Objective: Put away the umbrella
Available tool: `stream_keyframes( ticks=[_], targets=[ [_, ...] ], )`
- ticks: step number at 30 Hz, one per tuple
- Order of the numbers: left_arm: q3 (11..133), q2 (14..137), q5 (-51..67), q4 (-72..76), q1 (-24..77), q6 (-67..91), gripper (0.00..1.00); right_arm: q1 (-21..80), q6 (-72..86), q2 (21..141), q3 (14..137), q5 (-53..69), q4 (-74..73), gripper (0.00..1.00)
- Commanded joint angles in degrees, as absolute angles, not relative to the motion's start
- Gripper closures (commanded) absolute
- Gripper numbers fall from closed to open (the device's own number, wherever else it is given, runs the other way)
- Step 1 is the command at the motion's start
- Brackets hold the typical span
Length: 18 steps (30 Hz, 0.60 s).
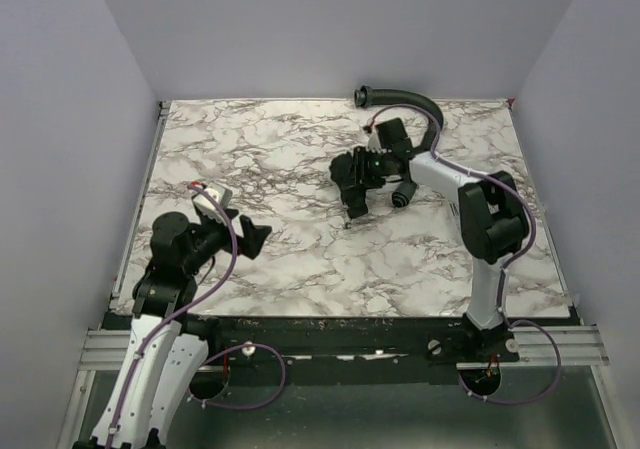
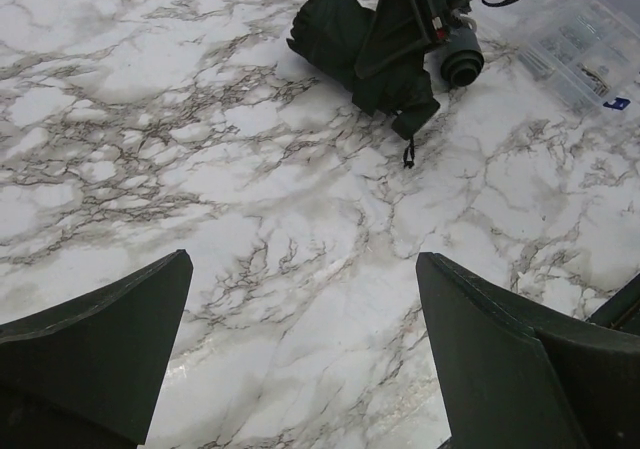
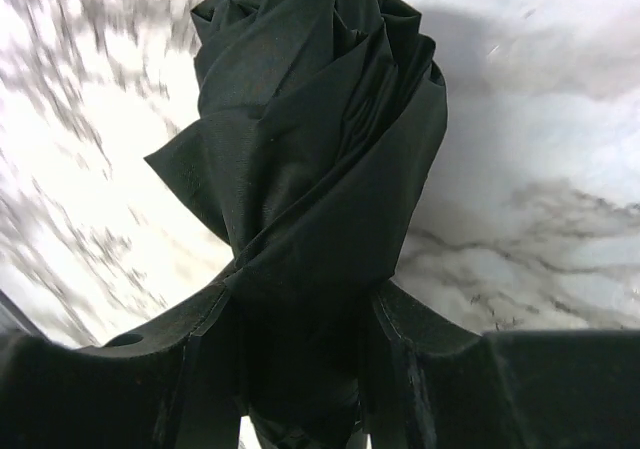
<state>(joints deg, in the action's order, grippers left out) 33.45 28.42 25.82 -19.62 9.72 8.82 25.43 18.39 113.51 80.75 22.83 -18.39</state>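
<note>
The umbrella [image 1: 350,174] is a short bundle of crumpled black fabric at the table's far middle-right. My right gripper [image 1: 368,181] is shut on it. In the right wrist view the fabric of the umbrella [image 3: 310,139] bulges out past the right gripper [image 3: 305,289], pinched between both fingers. The left wrist view shows the umbrella [image 2: 328,27] from afar, with a thin strap [image 2: 408,153] dangling from it. Whether it touches the marble I cannot tell. My left gripper [image 1: 256,237] is open at the near left, and between the left gripper's [image 2: 303,264] fingers there is only tabletop.
A curved black ribbed hose [image 1: 400,95] lies along the back edge behind the right arm. A dark round cylinder [image 2: 462,65] sits beside the right gripper. A clear plastic box [image 2: 580,49] lies at the table's right side. Grey walls enclose the marble table [image 1: 300,259].
</note>
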Motion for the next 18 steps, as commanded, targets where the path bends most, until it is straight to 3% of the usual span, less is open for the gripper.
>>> stream_keyframes(
  ticks=[1, 6, 8, 12, 18],
  targets=[
    [33.8, 28.3, 23.8, -20.7, 9.3, 8.0, 0.02, 25.0, 40.7, 118.0, 84.8, 24.4, -9.5, 0.66],
    [33.7, 28.4, 23.8, -20.7, 9.2, 7.9, 0.02, 24.8, 42.8, 121.1, 86.2, 25.7, -8.7, 0.46],
    [33.8, 28.3, 23.9, -20.7, 9.2, 7.9, 0.02, 24.1, 40.7, 119.9, 84.9, 23.7, -8.8, 0.43],
    [33.9, 27.3, 25.5, -20.4, 9.2, 8.0, 0.02, 22.0, 34.3, 113.2, 80.8, 18.5, -9.7, 0.27],
    [32.7, 24.0, 29.3, -17.5, 8.2, 11.7, 0.02, 20.7, 11.7, 99.0, 77.0, 23.5, -14.9, 0.08]
  ],
)
